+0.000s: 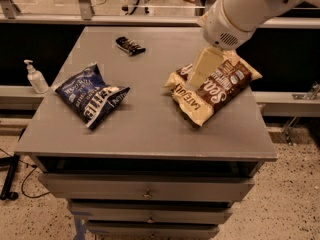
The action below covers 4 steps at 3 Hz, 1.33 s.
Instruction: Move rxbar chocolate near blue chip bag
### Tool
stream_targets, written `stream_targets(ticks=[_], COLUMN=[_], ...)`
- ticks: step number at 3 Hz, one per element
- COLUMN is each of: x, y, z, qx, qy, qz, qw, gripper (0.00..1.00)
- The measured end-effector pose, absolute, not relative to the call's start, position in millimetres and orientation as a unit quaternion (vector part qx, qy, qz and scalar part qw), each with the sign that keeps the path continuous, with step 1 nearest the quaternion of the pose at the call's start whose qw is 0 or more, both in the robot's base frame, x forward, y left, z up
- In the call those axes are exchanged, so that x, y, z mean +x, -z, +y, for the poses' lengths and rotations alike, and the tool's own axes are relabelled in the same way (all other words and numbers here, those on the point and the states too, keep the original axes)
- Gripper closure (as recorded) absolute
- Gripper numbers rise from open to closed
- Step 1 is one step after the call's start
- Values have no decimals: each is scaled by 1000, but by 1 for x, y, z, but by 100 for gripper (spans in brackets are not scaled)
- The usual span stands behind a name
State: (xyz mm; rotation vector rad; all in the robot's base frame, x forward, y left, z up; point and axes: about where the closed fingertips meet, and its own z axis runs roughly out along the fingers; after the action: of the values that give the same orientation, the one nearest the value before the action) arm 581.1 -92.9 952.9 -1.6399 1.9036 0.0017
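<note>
The gripper (201,70) hangs over the left end of the brown chip bag (226,90) on the grey table (150,126). The chocolate bar (130,45) lies near the far edge (well apart from the blue chip bag (90,95)).

Matt, smooth grey cabinet top (150,124); on it, crinkled glossy dark blue chip bag (92,95) and shiny near-black wrapper on rxbar chocolate (130,45); above it, smooth cream plastic gripper (195,80).

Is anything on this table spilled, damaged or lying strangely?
Nothing stands out. The rxbar chocolate, blue chip bag and brown Sea Salt bag lie flat on the table; the gripper hangs over that bag.
</note>
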Motion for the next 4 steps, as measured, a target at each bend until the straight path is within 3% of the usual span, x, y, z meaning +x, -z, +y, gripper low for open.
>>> stream_targets(ticks=[2,4], x=[604,692], y=[-942,-913], z=[-76,-10], qx=[-596,-532], qy=[-15,-72], qz=[732,748], qw=[329,391], gripper=[0,0])
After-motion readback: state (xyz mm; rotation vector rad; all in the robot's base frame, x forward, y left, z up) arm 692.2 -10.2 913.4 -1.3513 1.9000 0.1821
